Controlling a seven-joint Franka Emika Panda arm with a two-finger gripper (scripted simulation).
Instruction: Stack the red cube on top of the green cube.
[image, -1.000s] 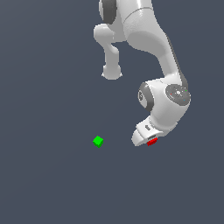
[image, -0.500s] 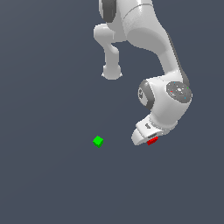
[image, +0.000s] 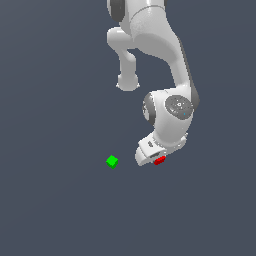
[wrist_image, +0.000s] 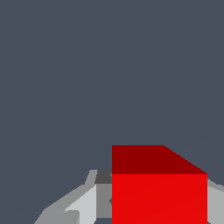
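Observation:
The red cube (image: 159, 160) sits between the fingers of my white gripper (image: 155, 158), low under the arm's wrist. In the wrist view the red cube (wrist_image: 159, 192) fills the gap of the gripper (wrist_image: 159, 210), with a grey finger (wrist_image: 101, 199) against its side, so the gripper is shut on it. The green cube (image: 112, 161) lies on the dark grey floor (image: 60, 210), apart from the gripper, toward the exterior view's left and at about the same height in the picture. The green cube does not show in the wrist view.
The arm's white links and base (image: 145, 35) rise behind the gripper at the top of the exterior view. The plain dark grey floor surrounds both cubes; no other objects show.
The gripper and wrist have moved toward the exterior view's left with the red cube in them, closer to the green cube. The green cube has not moved.

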